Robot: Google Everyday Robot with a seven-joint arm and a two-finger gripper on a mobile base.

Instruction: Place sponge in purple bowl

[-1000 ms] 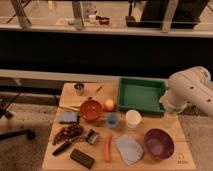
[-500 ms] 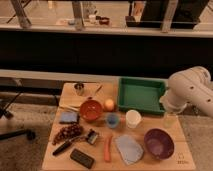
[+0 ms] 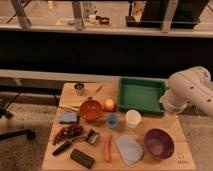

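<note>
— Where did we find the gripper?
— We found the gripper [image 3: 170, 120] at the right edge of the desk [image 3: 54, 159]. It hung under the bulky white arm [image 3: 192, 91], just to the right of the tray [image 3: 141, 95]. We could not tell whether it was clenched or released.

— What lay closest to it?
— We noted a white cup [image 3: 133, 119] beside it toward the middle of the desk. The purple bowl [image 3: 158, 144] sat by the front right corner, upright, near the gripper but apart from it.

— And the sponge?
— We saw the sponge [image 3: 69, 117] lying flat near the left edge, just beside the orange bowl [image 3: 91, 110]. It was well apart from both the purple bowl and the gripper.

— What did we see between them?
— We counted a blue cup [image 3: 113, 120] beside the white cup and a round fruit [image 3: 109, 104] behind it. A cloth [image 3: 128, 148] and a carrot [image 3: 108, 148] lay along the front edge.

— And toward the left corners?
— We marked grapes [image 3: 68, 132] in front of the sponge. A black block [image 3: 82, 158] lay at the front edge and a metal cup [image 3: 79, 88] by the back left corner.
</note>
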